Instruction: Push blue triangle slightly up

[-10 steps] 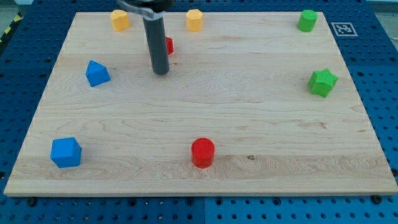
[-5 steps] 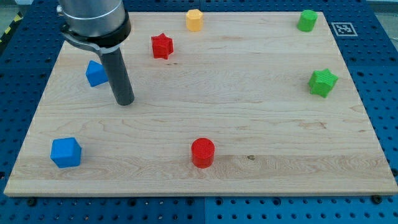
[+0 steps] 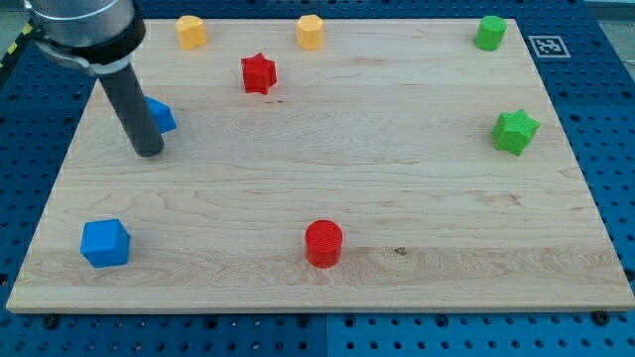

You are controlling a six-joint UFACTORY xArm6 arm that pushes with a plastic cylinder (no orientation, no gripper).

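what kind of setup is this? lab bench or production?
Likely a lab bench: a wooden board on blue perforated mounting plate, a fiducial marker at the corner, small coloured blocks like the red star.

Arm end: a broad grey metal cylinder (image 3: 84,25) entering from the view's top left, ringed at its base by a thin black band. From it runs a straight, smooth, dark charcoal rod (image 3: 134,104). My tip (image 3: 148,153) ends blunt and rounded.
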